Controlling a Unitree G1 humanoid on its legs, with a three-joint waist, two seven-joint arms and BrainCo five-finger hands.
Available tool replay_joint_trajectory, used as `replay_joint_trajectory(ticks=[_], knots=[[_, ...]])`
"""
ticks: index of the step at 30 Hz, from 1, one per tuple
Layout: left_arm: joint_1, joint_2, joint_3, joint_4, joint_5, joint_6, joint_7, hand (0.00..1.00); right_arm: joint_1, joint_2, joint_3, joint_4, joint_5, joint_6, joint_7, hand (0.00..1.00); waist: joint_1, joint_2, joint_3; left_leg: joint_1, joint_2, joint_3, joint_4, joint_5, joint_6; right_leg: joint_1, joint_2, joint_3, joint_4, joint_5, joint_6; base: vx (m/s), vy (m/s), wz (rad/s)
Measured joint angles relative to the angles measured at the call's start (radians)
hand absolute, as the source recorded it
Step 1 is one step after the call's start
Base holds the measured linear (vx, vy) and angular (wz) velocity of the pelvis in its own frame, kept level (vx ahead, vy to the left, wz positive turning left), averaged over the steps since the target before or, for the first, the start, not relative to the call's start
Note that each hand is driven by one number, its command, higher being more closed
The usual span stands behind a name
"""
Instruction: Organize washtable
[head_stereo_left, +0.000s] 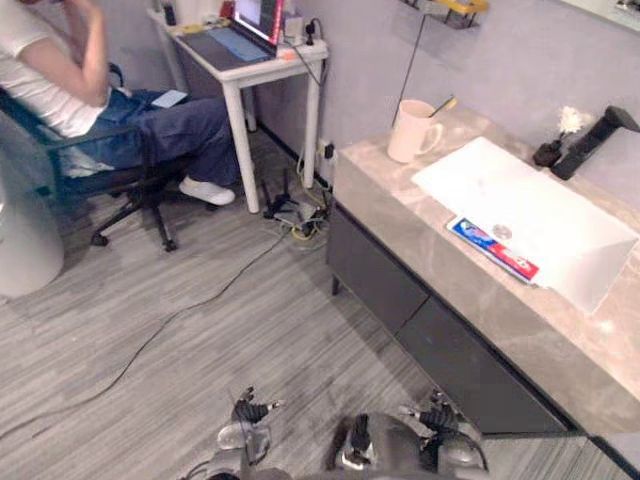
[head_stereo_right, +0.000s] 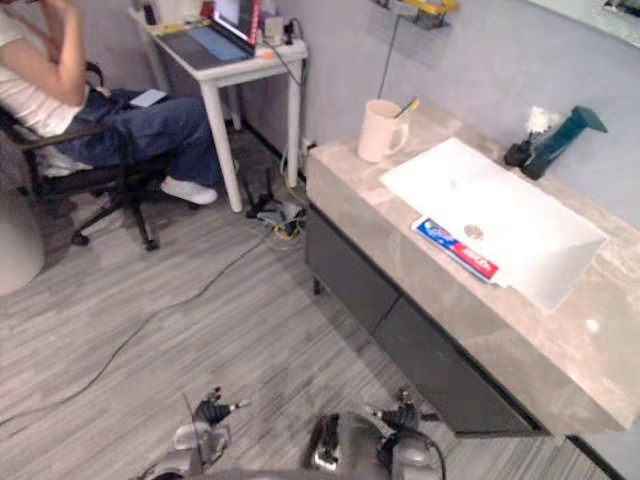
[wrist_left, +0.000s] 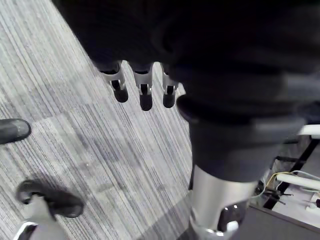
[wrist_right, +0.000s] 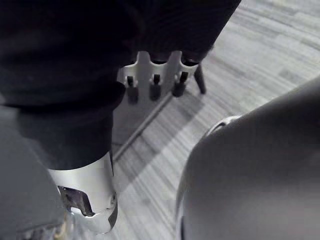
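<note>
The left robot hand (wrist_left: 142, 87) hangs over the grey wood-grain floor (wrist_left: 75, 145), fingers straight and relaxed, holding nothing.

At far left a person (head_stereo_left: 60, 80) sits on a black office chair (head_stereo_left: 130, 185) beside a small white bench (head_stereo_left: 233, 130) that carries an open laptop (head_stereo_left: 235, 40). A thin black cable (head_stereo_left: 170, 320) trails across the floor from a tangle of plugs (head_stereo_left: 295, 215) by the wall.

Next comes the stone bench (head_stereo_left: 400, 230), with dark drawer fronts (head_stereo_left: 420, 320) below it. At its left far corner a cream mug (head_stereo_left: 410, 132) stands upright with its handle turned to the right. A toothbrush (head_stereo_left: 443, 104) leans out of it to the right. A white basin (head_stereo_left: 560, 230) is set into the bench to the right of the mug. A toothpaste tube (head_stereo_left: 493, 248) lies flat along the basin's front rim, and its long axis runs with the bench's front edge. The tube's blue end points towards the mug and its red end points right. Its print is too small to read, and I cannot tell which end has the cap. Behind the basin a dark tap (head_stereo_left: 595, 140) slants up to the right, and just left of it a small dark holder (head_stereo_left: 547, 153) has a white tuft on top.

The right robot hand (wrist_right: 155, 75) also hangs above the floor, fingers loosely extended and empty.
</note>
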Motion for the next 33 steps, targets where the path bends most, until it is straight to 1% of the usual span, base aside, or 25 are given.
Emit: replay_joint_trajectory(ticks=[1,2,3,4,5,6,7,9,10,11,12,14,15,16,17,19,21,23,24,26,27,28,29,31,33], knots=[[0.016,-0.006,0.006,0.0,0.007,0.003,-0.001,0.0,0.005,0.003,-0.015,0.006,0.006,0.0,-0.003,0.0,-0.01,-0.007,-0.004,0.03,-0.015,-0.011,0.015,-0.017,-0.029,0.017,0.001,0.021,-0.062,0.051,-0.029,0.56,-0.022,0.19],[0.025,-0.009,0.009,0.004,0.01,0.003,-0.001,0.0,0.004,0.004,-0.021,0.005,0.012,-0.001,-0.003,0.0,-0.02,-0.009,-0.004,0.04,-0.016,-0.02,0.05,-0.029,-0.049,0.029,-0.006,0.029,-0.062,0.091,-0.098,0.6,-0.087,0.28],[0.03,-0.016,0.009,0.011,0.018,0.009,-0.002,0.0,-0.003,-0.011,-0.022,0.003,0.024,-0.001,-0.002,0.0,-0.036,0.018,0.002,0.014,0.038,-0.04,0.218,-0.044,-0.072,0.075,0.006,0.013,-0.043,0.048,-0.094,0.56,-0.132,0.22],[0.027,-0.026,0.011,0.0,0.028,0.009,-0.002,0.0,-0.004,-0.017,-0.015,-0.005,0.023,-0.001,-0.001,0.0,-0.034,0.052,0.013,-0.091,0.113,-0.061,0.502,0.001,-0.08,0.135,0.043,0.018,-0.081,0.029,-0.099,0.53,-0.131,-0.06],[0.031,-0.026,0.018,-0.004,0.028,0.008,-0.002,0.0,-0.006,-0.024,-0.01,-0.002,0.023,0.001,-0.001,0.0,-0.027,0.065,0.013,-0.144,0.153,-0.075,0.627,0.038,-0.071,0.162,0.067,0.03,-0.104,0.025,-0.104,0.51,-0.108,-0.66],[0.04,-0.032,0.039,-0.019,0.028,0.008,-0.002,0.0,-0.013,-0.032,-0.003,0.006,0.024,0.001,-0.003,0.0,-0.011,0.084,0.017,-0.206,0.204,-0.088,0.784,0.035,-0.07,0.22,0.108,0.069,-0.143,0.019,-0.113,0.51,-0.059,-1.18],[0.047,-0.031,0.043,-0.031,0.028,0.007,-0.001,0.0,-0.022,-0.035,0.005,0.033,0.025,0.004,-0.005,0.0,-0.004,0.076,0.02,-0.252,0.22,-0.105,0.844,0.032,-0.066,0.277,0.123,0.11,-0.17,0.016,-0.117,0.6,-0.059,-1.33],[0.046,-0.027,0.045,-0.055,0.027,0.003,-0.001,0.0,-0.021,-0.028,0.005,0.045,0.026,0.011,-0.006,0.0,0.0,0.055,0.03,-0.296,0.221,-0.109,0.819,0.031,-0.065,0.353,0.122,0.161,-0.217,0.016,-0.117,0.47,-0.018,-1.03],[0.044,-0.031,0.045,-0.072,0.027,-0.001,-0.002,0.0,-0.018,-0.021,0.005,0.045,0.026,0.015,-0.007,0.0,0.013,0.036,0.037,-0.349,0.217,-0.125,0.742,0.023,-0.051,0.406,0.122,0.219,-0.252,0.016,-0.102,0.34,0.038,-1.01],[0.04,-0.034,0.045,-0.073,0.027,-0.003,-0.002,0.0,-0.018,-0.02,0.004,0.045,0.026,0.017,-0.009,0.0,0.017,0.035,0.037,-0.365,0.209,-0.134,0.699,0.019,-0.044,0.421,0.125,0.249,-0.261,0.013,-0.095,0.38,0.101,-1.21],[0.039,-0.04,0.045,-0.077,0.028,-0.005,-0.001,0.0,-0.021,-0.02,0.003,0.046,0.025,0.02,-0.014,0.0,0.017,0.038,0.036,-0.392,0.195,-0.166,0.62,0.017,-0.042,0.437,0.125,0.289,-0.271,0.009,-0.086,0.34,0.166,-1.23],[0.029,-0.044,0.038,-0.081,0.027,-0.011,0.0,0.0,-0.023,-0.02,0.004,0.047,0.024,0.021,-0.022,0.0,0.018,0.048,0.03,-0.429,0.118,-0.361,0.34,0.028,-0.054,0.443,0.131,0.433,-0.272,-0.021,-0.032,0.41,0.306,-1.78],[0.029,-0.046,0.029,-0.074,0.028,-0.011,-0.002,0.0,-0.021,-0.024,0.005,0.045,0.024,0.021,-0.02,0.0,0.017,0.058,0.024,-0.43,0.115,-0.386,0.285,0.051,-0.055,0.444,0.138,0.46,-0.27,-0.03,-0.019,0.31,0.3,-1.67],[0.031,-0.051,0.018,-0.063,0.029,-0.011,-0.006,0.0,-0.019,-0.035,0.007,0.043,0.024,0.021,-0.02,0.0,0.014,0.082,0.011,-0.434,0.118,-0.404,0.244,0.122,-0.056,0.445,0.151,0.501,-0.261,-0.047,-0.002,0.29,0.297,-1.31],[0.027,-0.04,0.011,-0.044,0.038,-0.011,-0.011,0.0,-0.009,-0.027,0.009,0.046,0.023,0.022,-0.021,0.0,0.007,0.059,-0.007,-0.42,0.109,-0.364,0.26,0.094,-0.079,0.452,0.134,0.55,-0.242,-0.064,0.018,0.31,0.291,-1.05],[0.014,-0.043,-0.006,-0.038,0.047,-0.015,-0.011,0.0,0.015,-0.008,0.002,0.048,0.023,0.022,-0.022,0.0,0.013,0.01,-0.033,-0.391,0.079,-0.303,0.233,0.084,-0.062,0.435,0.084,0.584,-0.244,-0.063,0.043,0.33,0.276,-0.66],[0.015,-0.047,-0.02,-0.024,0.055,-0.017,-0.017,0.0,0.021,0.011,0.002,0.057,0.023,0.022,-0.021,0.0,0.013,-0.008,-0.044,-0.375,0.063,-0.262,0.22,0.077,-0.049,0.429,0.058,0.606,-0.252,-0.042,0.077,0.26,0.275,-0.54],[0.015,-0.042,-0.036,-0.016,0.065,-0.013,-0.019,0.0,0.018,0.006,0.001,0.067,0.023,0.022,-0.021,0.0,0.018,-0.009,-0.045,-0.335,0.061,-0.216,0.194,0.073,-0.042,0.432,0.048,0.628,-0.249,-0.01,0.096,0.2,0.258,-0.61],[0.025,-0.031,-0.033,-0.01,0.065,-0.012,-0.016,0.0,0.017,0.004,0.001,0.067,0.022,0.023,-0.021,0.0,0.02,0.004,-0.045,-0.285,0.069,-0.167,0.155,0.074,-0.041,0.43,0.038,0.618,-0.25,0.022,0.124,0.1,0.13,-0.73],[0.036,-0.025,-0.032,-0.007,0.064,-0.012,-0.015,0.0,0.016,0.001,0.002,0.07,0.022,0.023,-0.021,0.0,0.023,0.015,-0.06,-0.258,0.085,-0.123,0.119,0.076,-0.038,0.422,0.037,0.566,-0.249,0.045,0.153,0.08,0.064,-0.79],[0.043,-0.023,-0.03,-0.005,0.063,-0.012,-0.012,0.0,0.01,-0.003,0.003,0.075,0.022,0.023,-0.022,0.0,0.027,0.028,-0.067,-0.228,0.102,-0.079,0.087,0.076,-0.039,0.404,0.034,0.475,-0.24,0.066,0.17,0.06,0.011,-0.89],[0.044,-0.026,-0.019,0.006,0.063,-0.011,-0.011,0.0,0.01,-0.003,0.003,0.075,0.022,0.021,-0.023,0.0,0.025,0.032,-0.073,-0.206,0.106,-0.054,0.066,0.078,-0.04,0.398,0.026,0.378,-0.237,0.075,0.16,0.06,-0.006,-0.84],[0.043,-0.03,-0.009,0.014,0.063,-0.01,-0.012,0.0,0.01,-0.003,0.003,0.076,0.022,0.021,-0.023,0.0,0.02,0.035,-0.075,-0.192,0.105,-0.041,0.054,0.082,-0.043,0.398,0.019,0.338,-0.237,0.075,0.159,0.06,-0.026,-0.48],[0.04,-0.039,-0.01,0.026,0.064,-0.008,-0.015,0.0,0.015,-0.014,-0.001,0.08,0.022,0.02,-0.023,0.0,0.012,0.031,-0.083,-0.172,0.094,-0.036,0.031,0.103,-0.045,0.412,0.016,0.346,-0.254,0.079,0.153,0.06,-0.046,-0.18],[0.043,-0.044,-0.01,0.028,0.064,-0.004,-0.017,0.0,0.018,-0.02,-0.021,0.106,0.025,0.019,-0.023,0.0,0.015,0.045,-0.095,-0.157,0.082,-0.043,0.003,0.125,-0.05,0.43,0.013,0.346,-0.28,0.084,0.144,0.05,-0.044,0.06]])
